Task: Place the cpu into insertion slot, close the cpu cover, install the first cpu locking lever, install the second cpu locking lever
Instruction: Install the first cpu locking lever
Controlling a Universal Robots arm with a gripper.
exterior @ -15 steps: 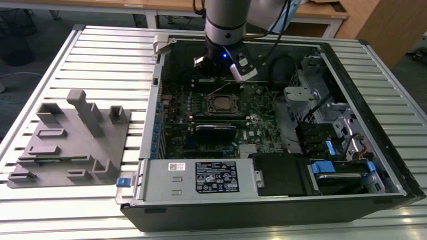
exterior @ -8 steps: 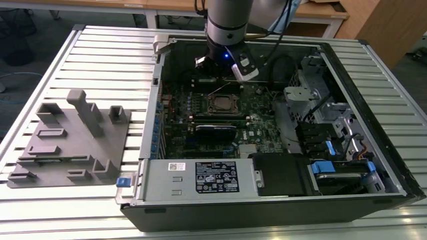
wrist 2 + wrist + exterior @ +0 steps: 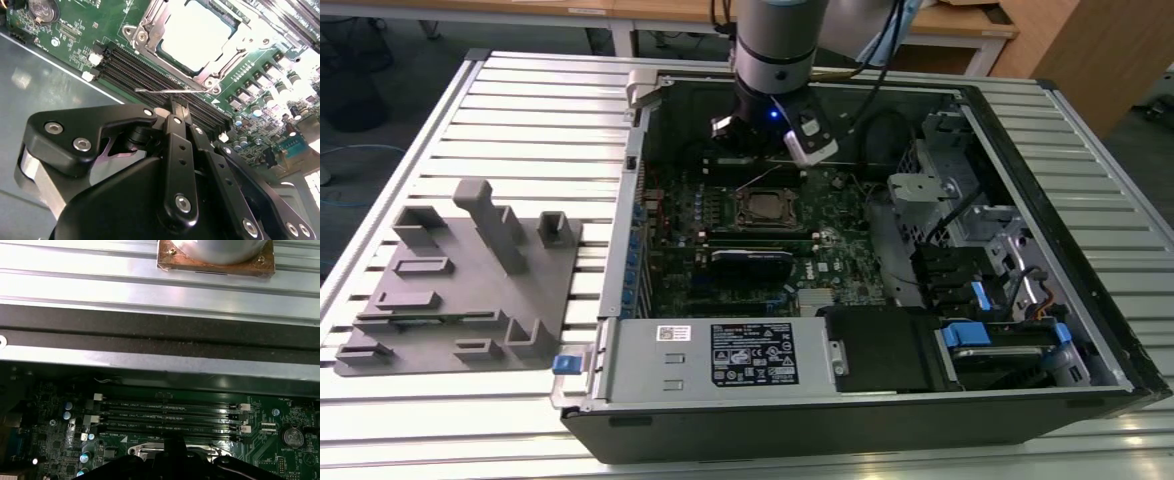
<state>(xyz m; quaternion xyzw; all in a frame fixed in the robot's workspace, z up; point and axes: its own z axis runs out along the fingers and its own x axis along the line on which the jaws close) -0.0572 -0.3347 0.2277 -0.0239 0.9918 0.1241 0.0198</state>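
Observation:
The cpu (image 3: 197,32) shows its pale silver top inside the insertion slot (image 3: 767,207) on the green board. The cpu cover (image 3: 150,35), a silvery frame, lies flat around it. A thin metal locking lever (image 3: 160,91) sticks out over the memory slots, raised off the board; in the exterior view the lever (image 3: 762,180) slants up from the socket's far edge. My gripper (image 3: 175,106) hangs just behind that lever, its black fingers pressed together with nothing between them. In the exterior view the gripper (image 3: 774,150) is over the far side of the socket.
Long black memory slots (image 3: 170,415) run between the socket and the case wall (image 3: 150,325). A coin battery (image 3: 293,436) sits on the board. A grey fixture block (image 3: 467,280) stands at the exterior view's left, the power supply (image 3: 707,355) in front, and drive bays (image 3: 974,250) at the right.

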